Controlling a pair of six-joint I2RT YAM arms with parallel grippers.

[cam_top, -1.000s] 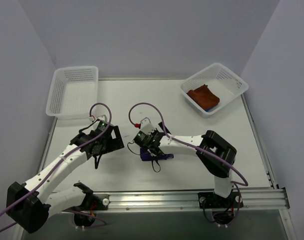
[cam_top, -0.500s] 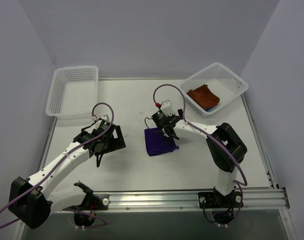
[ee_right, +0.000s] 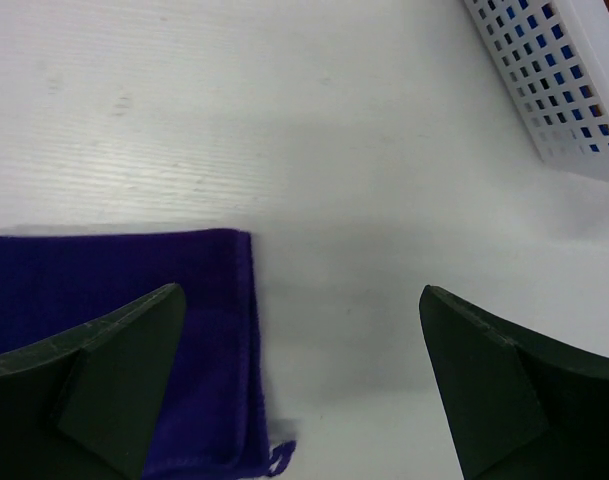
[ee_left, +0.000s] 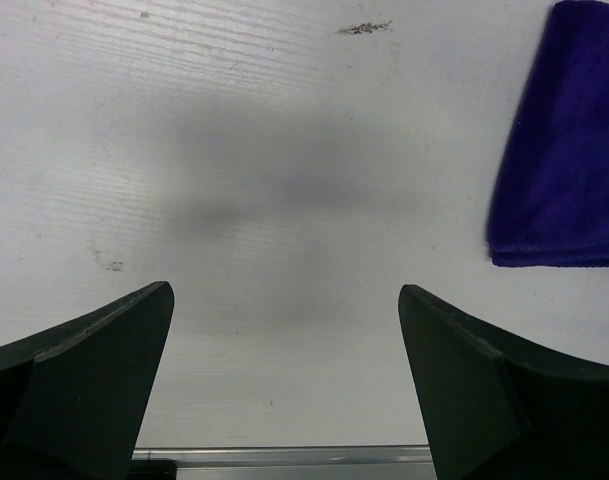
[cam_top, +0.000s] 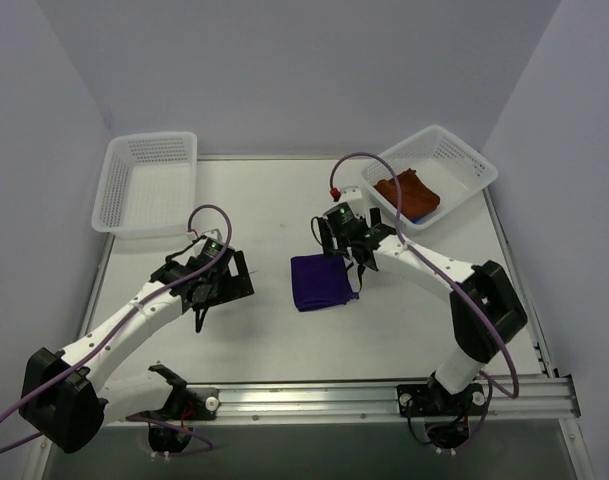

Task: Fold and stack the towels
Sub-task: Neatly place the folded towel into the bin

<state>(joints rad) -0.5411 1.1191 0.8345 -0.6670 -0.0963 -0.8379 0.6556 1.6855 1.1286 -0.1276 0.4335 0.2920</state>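
Note:
A folded purple towel (cam_top: 320,281) lies flat on the white table in the middle. It shows at the lower left of the right wrist view (ee_right: 114,300) and at the upper right of the left wrist view (ee_left: 569,140). My right gripper (cam_top: 346,258) is open and empty, above the towel's far right corner. My left gripper (cam_top: 222,292) is open and empty over bare table, left of the towel. A rust-brown towel (cam_top: 408,192) lies on a blue one (cam_top: 421,214) in the right basket (cam_top: 469,160).
An empty white basket (cam_top: 146,183) stands at the back left. The right basket's mesh wall shows at the top right of the right wrist view (ee_right: 554,90). A metal rail (cam_top: 384,392) runs along the table's near edge.
My right gripper let go of the purple towel, which now lies folded flat, and moved back and to the right. The left arm barely moved.

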